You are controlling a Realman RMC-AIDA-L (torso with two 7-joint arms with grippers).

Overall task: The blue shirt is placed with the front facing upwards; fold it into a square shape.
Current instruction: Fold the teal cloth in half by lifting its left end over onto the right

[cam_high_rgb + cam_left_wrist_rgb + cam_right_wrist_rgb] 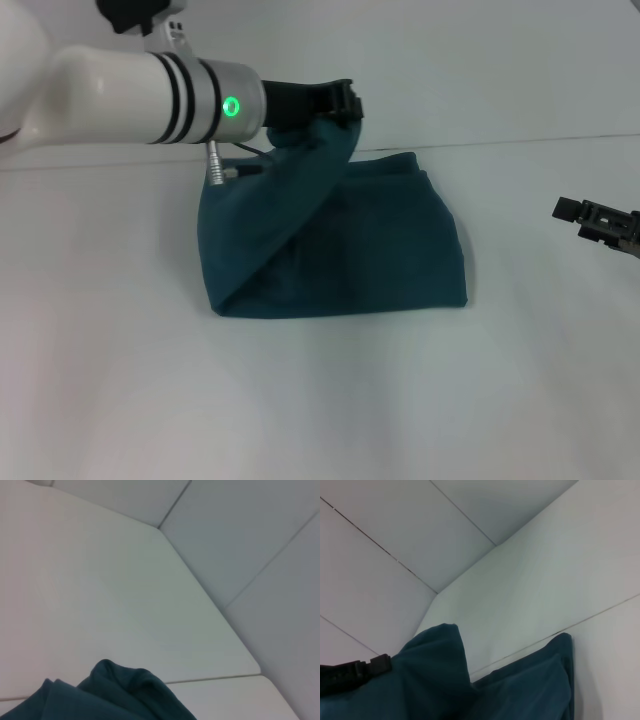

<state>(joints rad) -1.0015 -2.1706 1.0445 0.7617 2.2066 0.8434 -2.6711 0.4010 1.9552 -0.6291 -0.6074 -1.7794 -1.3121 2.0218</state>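
White bench [320, 400], pale panelled walls. The left gripper [345, 103] jaws clamp the blue shirt [340, 245] at twelve o'clock; right gripper [600, 222] idles at three, jaw state unclear.

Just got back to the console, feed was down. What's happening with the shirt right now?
The left pincer is shut on a raised edge of the blue shirt, lifted above the far side of the white table. The rest of the shirt lies already folded into a compact, roughly rectangular bundle, with a flap stretching up diagonally from its near-left corner to the pincer. The right pincer waits off to the right, clear of the cloth.
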